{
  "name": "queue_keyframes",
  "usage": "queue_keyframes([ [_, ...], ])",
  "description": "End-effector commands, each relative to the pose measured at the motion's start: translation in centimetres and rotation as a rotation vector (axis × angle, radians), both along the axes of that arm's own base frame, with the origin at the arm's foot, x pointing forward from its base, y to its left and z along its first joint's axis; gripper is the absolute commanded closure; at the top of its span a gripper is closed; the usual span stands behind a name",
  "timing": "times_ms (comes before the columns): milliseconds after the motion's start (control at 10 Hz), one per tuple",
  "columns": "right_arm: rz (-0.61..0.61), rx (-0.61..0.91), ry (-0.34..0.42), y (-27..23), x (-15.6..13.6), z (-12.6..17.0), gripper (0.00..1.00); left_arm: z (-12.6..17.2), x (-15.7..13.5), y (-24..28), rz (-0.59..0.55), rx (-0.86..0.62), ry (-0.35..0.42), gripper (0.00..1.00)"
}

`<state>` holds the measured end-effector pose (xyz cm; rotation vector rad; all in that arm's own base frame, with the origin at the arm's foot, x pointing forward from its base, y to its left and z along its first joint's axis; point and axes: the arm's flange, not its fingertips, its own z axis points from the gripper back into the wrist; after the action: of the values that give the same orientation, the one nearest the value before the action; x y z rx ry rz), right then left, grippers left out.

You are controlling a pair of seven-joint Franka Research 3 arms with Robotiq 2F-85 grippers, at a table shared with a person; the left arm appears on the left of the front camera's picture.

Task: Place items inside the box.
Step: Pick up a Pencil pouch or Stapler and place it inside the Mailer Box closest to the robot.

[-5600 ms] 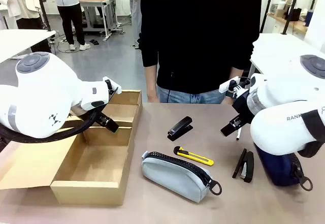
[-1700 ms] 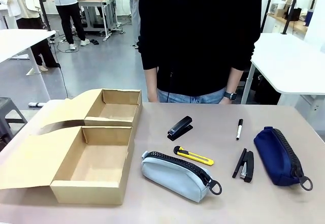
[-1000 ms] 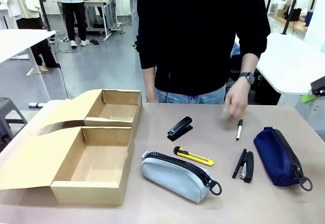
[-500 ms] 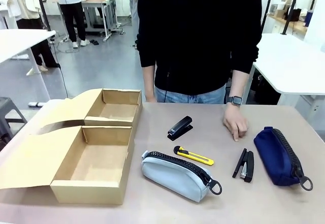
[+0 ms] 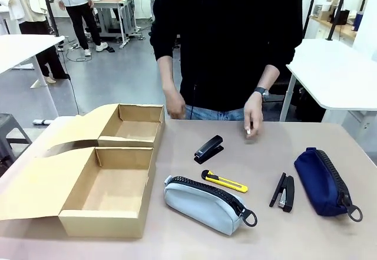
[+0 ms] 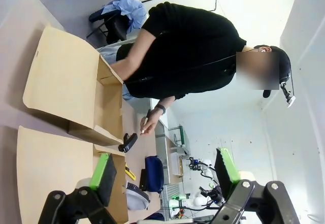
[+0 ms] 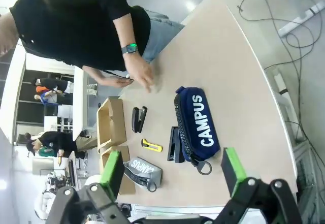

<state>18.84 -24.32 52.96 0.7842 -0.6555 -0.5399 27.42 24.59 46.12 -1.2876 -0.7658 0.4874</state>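
On the beige counter [image 5: 177, 245], two tan corrugated cardboard boxes sit toward the robot's left. Their flap lids are folded back, with one box on the far side and the other nearer the camera. The items all lie outside them, to their right. A black stapler [image 5: 209, 148] is near the middle of the counter, and a yellow-black utility knife [image 5: 224, 181] lies just in front of it. A grey zip pouch [image 5: 206, 203] lies closest to the front edge, beside the nearer box's near corner. Farther right are a second black stapler [image 5: 283, 191] and then a navy "CAMPUS" pouch [image 5: 323, 180], near each other but apart.

A person in a black top stands at the far side. Their wristwatch hand [image 5: 253, 118] hangs above the counter holding a pen [image 5: 248, 132], mostly hidden in the fingers. Their other hand [image 5: 174, 104] is raised beyond the far box's far corner.

The robot's left hand [image 6: 165, 170] is spread wide with nothing between its green pads. The robot's right hand [image 7: 172, 173] is likewise spread and empty, high over the counter.
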Motion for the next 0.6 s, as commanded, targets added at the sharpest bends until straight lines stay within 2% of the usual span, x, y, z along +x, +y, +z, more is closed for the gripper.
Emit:
queue_keyframes([
  [0, 0.035, -0.054, 0.026, 1.3, 0.6, -0.4, 0.00, -0.1, 0.1, 0.0, 0.001, -0.002, -0.038, 0.00],
  [200, 0.220, -0.266, 0.178, 9.3, 5.9, -2.6, 0.00, -0.1, 0.1, 0.0, 0.001, -0.002, -0.038, 0.00],
  [300, 0.290, -0.328, 0.227, 12.5, 8.6, -4.3, 0.00, -0.1, 0.1, 0.0, 0.001, -0.002, -0.038, 0.00],
  [500, 0.424, -0.435, 0.371, 19.0, 10.8, -8.6, 0.00, -0.1, 0.1, 0.0, 0.001, -0.002, -0.038, 0.00],
])
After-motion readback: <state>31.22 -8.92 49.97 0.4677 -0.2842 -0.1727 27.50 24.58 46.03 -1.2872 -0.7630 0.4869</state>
